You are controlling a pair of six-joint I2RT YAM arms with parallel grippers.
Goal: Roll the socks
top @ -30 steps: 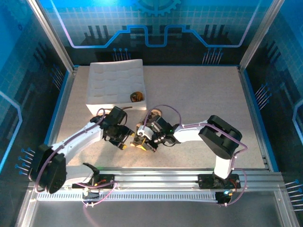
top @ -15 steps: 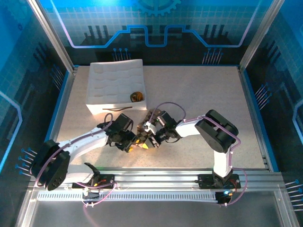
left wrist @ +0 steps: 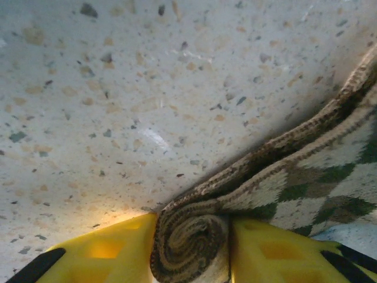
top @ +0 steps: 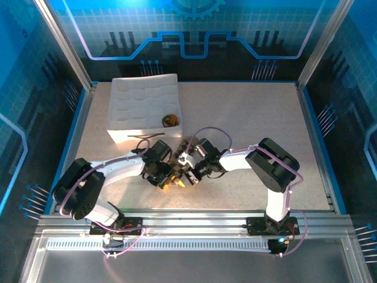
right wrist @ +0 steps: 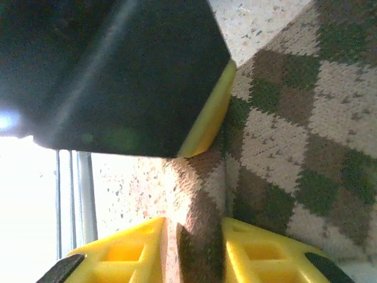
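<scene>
Both arms are in close at the middle of the desk (left wrist: 147,88), nose to nose. On my left wrist camera the left claw (left wrist: 191,227) is clamped on the rolled-up end of the argyle sock (left wrist: 294,183). The tight spiral sits square between the yellow pads and touches both. The rest of the sock trails flat along the desk, up and to the right.

On the right wrist camera a raised fold of the same sock stands between the pads of the right claw (right wrist: 194,230). It presses the right pad, but there is a sliver of desk beside the left one. I cannot tell whether that claw is pinching or just straddling the fold.

I judge we're mid-roll. To do this well I'd hold the left grip firm enough that the spiral can't spring open. I'd turn it toward the flat part and have the right side hold the fabric taut and straight so the roll doesn't cone off sideways.

Visibility is poor. From above, the two wrists cover part of the sock. A black and yellow finger of the left claw (right wrist: 206,118) blocks a good part of the right wrist picture. In the white tray (top: 126,103), at its near right corner, sits a small brownish bundle (top: 171,120), too small to identify.
</scene>
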